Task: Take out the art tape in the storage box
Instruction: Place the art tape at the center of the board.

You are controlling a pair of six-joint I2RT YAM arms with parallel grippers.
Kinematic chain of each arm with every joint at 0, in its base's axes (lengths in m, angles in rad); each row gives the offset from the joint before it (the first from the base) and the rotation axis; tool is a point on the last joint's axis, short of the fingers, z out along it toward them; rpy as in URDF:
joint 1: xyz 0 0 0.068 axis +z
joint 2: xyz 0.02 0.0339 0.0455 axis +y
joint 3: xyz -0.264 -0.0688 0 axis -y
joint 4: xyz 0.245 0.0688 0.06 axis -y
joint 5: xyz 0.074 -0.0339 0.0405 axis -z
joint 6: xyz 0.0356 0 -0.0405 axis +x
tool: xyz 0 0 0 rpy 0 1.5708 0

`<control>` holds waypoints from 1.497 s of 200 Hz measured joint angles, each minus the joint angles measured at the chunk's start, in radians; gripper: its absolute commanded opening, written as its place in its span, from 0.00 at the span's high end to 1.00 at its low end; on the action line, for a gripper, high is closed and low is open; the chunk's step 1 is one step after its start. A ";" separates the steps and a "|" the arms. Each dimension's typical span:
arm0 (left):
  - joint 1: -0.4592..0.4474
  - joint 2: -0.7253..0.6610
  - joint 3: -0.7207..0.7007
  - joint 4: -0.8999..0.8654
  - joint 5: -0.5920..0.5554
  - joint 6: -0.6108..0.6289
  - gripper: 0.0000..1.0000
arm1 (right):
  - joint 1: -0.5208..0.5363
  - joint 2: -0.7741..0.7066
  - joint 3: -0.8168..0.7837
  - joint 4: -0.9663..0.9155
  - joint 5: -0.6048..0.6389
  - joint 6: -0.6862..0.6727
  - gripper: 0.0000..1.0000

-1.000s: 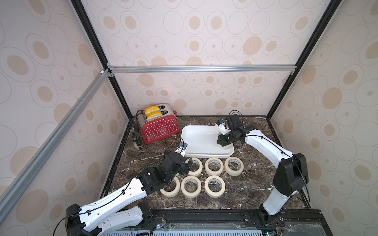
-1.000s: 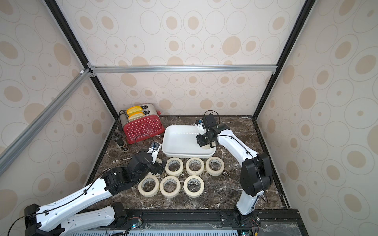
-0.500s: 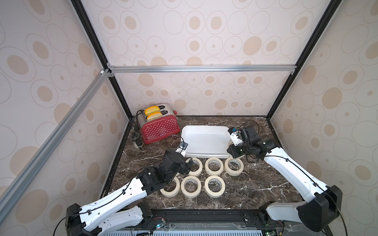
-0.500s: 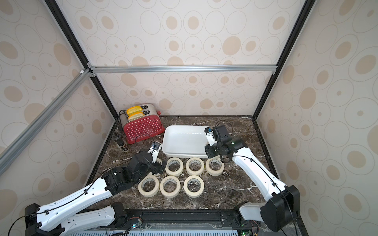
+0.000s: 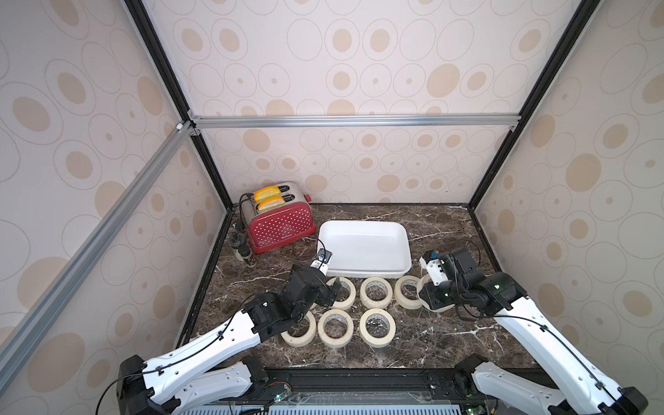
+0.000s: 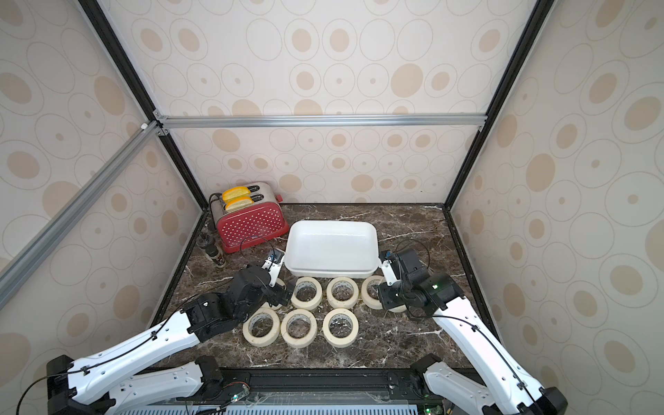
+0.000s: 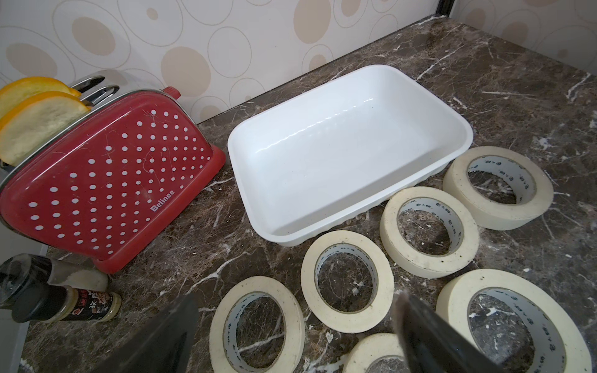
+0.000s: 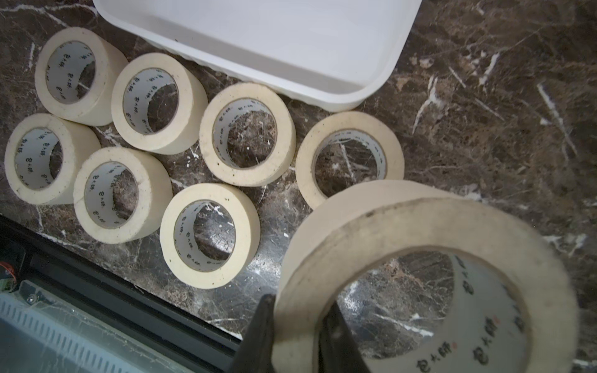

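In both top views the left side is the crowded one. Two small dark-capped seasoning bottles [image 5: 244, 253] sit by the black side frame, just beside the red, white-dotted toaster [image 5: 280, 226] in the upper-left corner of the dark veined marble tabletop [image 5: 442, 222]. The left gripper [image 7: 294, 300] hangs high over the leftmost rolls, fingers spread wide, holding nothing.

At centre the shallow white plastic storage box [image 5: 363, 270] with rounded corners lies empty. Its left corner is near the toaster's base, and its front rim is just beside the cream art tape rolls [image 5: 377, 341]. Seven of them lie flat in two close-packed rows between the box and the black front rail [image 5: 359, 375].

Further right, the right gripper [image 8: 298, 310] pinches the wall of the eighth roll [image 8: 420, 226], outside the box and just right of the back row. Bare marble lies right of the box and at lower right.

The toaster reads "Belinee". The print on the cores and the bottle label are too small to read.
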 measured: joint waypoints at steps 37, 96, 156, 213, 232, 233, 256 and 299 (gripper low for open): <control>0.000 0.000 0.000 0.001 0.000 0.000 0.01 | 0.015 -0.040 -0.082 -0.039 -0.039 0.068 0.90; 0.000 0.011 0.000 0.003 0.000 0.000 0.01 | 0.051 -0.082 -0.220 -0.023 -0.105 0.171 0.90; 0.000 0.013 0.000 0.003 0.000 0.000 0.01 | 0.091 -0.043 -0.304 0.088 -0.129 0.239 0.90; 0.001 0.017 0.000 0.002 -0.001 0.001 0.01 | 0.094 0.080 -0.312 0.186 -0.121 0.238 0.90; 0.001 0.019 0.000 0.002 -0.001 0.001 0.01 | 0.095 0.104 -0.329 0.217 -0.122 0.238 0.90; 0.001 0.019 0.000 0.002 -0.001 0.001 0.01 | 0.095 0.106 -0.330 0.219 -0.122 0.238 0.90; 0.001 0.024 0.000 0.002 -0.001 0.002 0.01 | 0.095 0.125 -0.352 0.248 -0.121 0.238 0.90; 0.001 0.037 0.001 0.000 -0.001 0.004 0.01 | 0.095 0.154 -0.369 0.300 -0.097 0.237 0.88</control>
